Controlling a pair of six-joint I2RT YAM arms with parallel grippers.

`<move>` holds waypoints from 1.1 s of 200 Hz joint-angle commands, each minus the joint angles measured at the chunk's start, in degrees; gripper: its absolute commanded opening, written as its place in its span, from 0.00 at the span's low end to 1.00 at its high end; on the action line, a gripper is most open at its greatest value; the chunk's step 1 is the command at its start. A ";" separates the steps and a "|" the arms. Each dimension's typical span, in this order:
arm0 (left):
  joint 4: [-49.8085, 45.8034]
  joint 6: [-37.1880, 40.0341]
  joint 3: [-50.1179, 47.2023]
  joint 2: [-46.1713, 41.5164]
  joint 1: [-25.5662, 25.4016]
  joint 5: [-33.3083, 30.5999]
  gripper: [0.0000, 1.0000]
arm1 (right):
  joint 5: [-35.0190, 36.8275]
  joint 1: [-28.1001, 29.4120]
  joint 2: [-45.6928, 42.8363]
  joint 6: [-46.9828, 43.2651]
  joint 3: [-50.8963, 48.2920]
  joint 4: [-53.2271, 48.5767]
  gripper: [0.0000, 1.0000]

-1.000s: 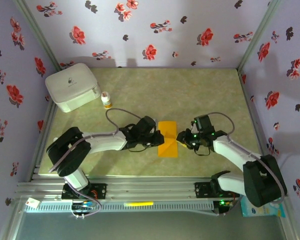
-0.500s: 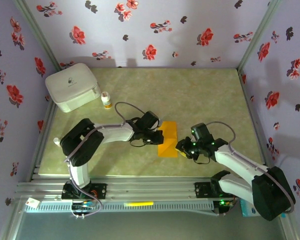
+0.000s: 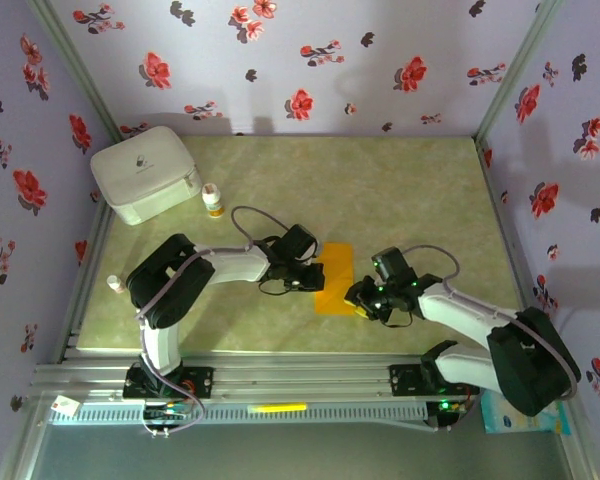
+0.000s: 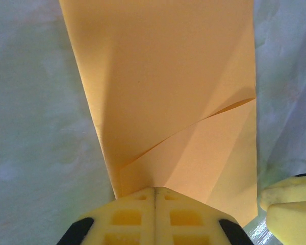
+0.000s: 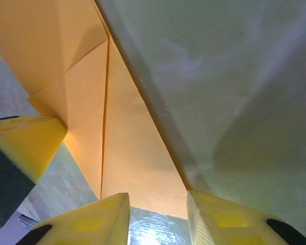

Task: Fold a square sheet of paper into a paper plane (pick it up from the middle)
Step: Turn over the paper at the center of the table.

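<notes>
- As the left jaws close tight on the square sheet of paper (image 3: pixel 336 272), we judge it anchored.
- The part-open right jaws have slid nearer, holding nothing.

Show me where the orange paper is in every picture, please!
Top external: the orange paper lies mid-table, a bit toward the front.
Left wrist: it spreads upward from the left gripper, which pinches its bottom edge.
Right wrist: it runs from the top left down to the right gripper.
Shared landmark: the pale green table under the paper, seen beside it in left wrist and right wrist.
</notes>
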 commanded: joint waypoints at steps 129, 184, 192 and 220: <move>-0.57 -1.10 -0.95 1.08 0.27 0.60 0.01 | -0.65 0.79 6.57 -0.54 4.68 9.31 0.34; -0.79 -1.71 -0.59 0.90 0.27 0.55 0.01 | -0.45 -0.82 9.24 -2.91 7.02 10.55 0.40; -0.91 -1.66 -0.42 0.90 0.27 0.60 0.01 | -0.73 -1.40 9.42 -3.18 7.11 11.11 0.41; -0.92 -1.84 -0.22 0.91 0.27 0.59 0.00 | -3.31 -3.32 10.82 -3.76 7.12 13.99 0.42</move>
